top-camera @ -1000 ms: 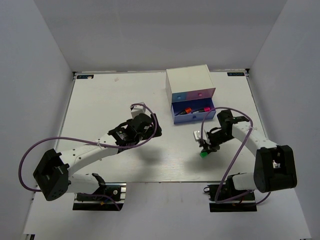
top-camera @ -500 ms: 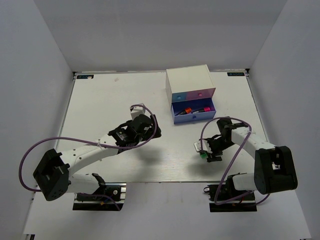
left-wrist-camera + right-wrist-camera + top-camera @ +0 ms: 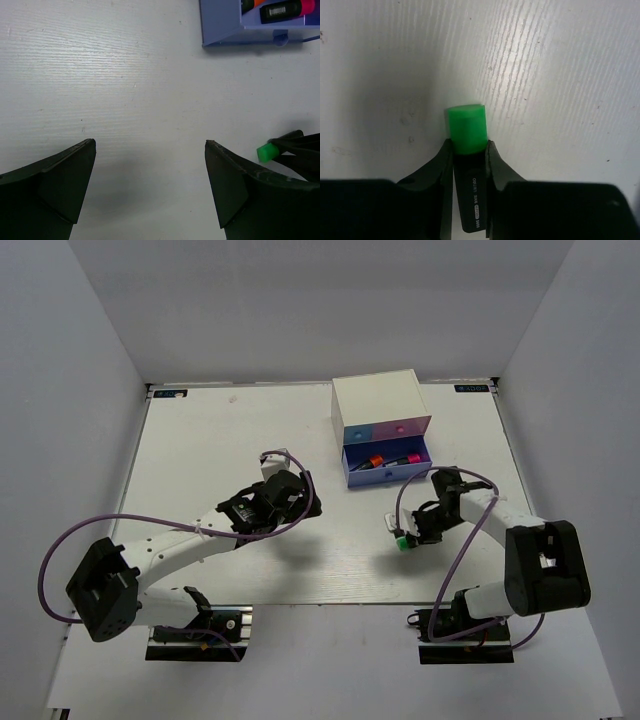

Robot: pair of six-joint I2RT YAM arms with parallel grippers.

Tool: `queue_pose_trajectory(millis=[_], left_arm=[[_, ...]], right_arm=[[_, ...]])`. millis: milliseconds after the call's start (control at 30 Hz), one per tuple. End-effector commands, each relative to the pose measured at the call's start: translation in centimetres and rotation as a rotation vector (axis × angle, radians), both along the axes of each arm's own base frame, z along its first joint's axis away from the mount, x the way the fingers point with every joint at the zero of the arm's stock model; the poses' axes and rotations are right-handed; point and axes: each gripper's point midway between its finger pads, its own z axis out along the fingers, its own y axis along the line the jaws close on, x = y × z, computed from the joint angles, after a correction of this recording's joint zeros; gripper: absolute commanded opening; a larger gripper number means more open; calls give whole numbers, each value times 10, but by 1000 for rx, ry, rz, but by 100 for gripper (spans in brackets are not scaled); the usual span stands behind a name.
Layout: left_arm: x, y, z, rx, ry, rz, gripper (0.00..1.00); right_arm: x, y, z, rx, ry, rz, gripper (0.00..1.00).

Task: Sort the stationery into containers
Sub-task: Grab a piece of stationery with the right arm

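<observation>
My right gripper (image 3: 408, 532) is shut on the green-capped black highlighter (image 3: 466, 131), its fingers (image 3: 495, 167) pinching the barrel just behind the cap, low over the table. The green cap also shows in the top view (image 3: 401, 541) and the left wrist view (image 3: 266, 152). The white drawer box (image 3: 380, 400) stands at the back. Its lower blue drawer (image 3: 352, 472) is pulled open and holds the orange-capped (image 3: 372, 462) and pink-capped (image 3: 405, 458) highlighters. My left gripper (image 3: 285, 490) is open and empty over bare table. The pink cylinder and the grey-blue piece are out of view.
The box's upper blue (image 3: 358, 429) and pink (image 3: 402, 426) drawer fronts are shut. Grey walls enclose the table on the left, back and right. Purple cables loop beside both arms.
My right gripper has come down and shifted slightly sideways, still holding the green highlighter low over the table. The left arm has not moved.
</observation>
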Motion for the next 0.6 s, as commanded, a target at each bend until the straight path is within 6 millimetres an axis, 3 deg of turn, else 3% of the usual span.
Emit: queue_pose_trajectory(millis=[0, 33, 100, 167, 267, 300, 333, 400, 567], left_arm=[[-1, -2, 12, -32, -21, -1, 100], [-1, -2, 12, -32, -21, -1, 100], [-1, -2, 12, -32, -21, -1, 100], [-1, -2, 12, -32, -21, -1, 100], [-1, -2, 9, -25, -16, -1, 100], [-1, -2, 9, -25, -16, -1, 100], [-1, -2, 9, -25, -16, -1, 100], [-1, -2, 9, -25, -16, -1, 100], [-2, -3, 9, -36, -8, -2, 100]], right_arm=[[3, -11, -8, -69, 13, -14, 14], [9, -2, 4, -13, 8, -14, 9], [11, 6, 15, 25, 16, -30, 9], [27, 22, 39, 111, -7, -60, 7], [60, 37, 75, 195, -89, -133, 7], [85, 42, 91, 230, -196, -143, 7], [90, 44, 99, 248, -194, -201, 7], [122, 47, 122, 278, -325, -229, 7], [168, 51, 149, 300, -416, -332, 9]])
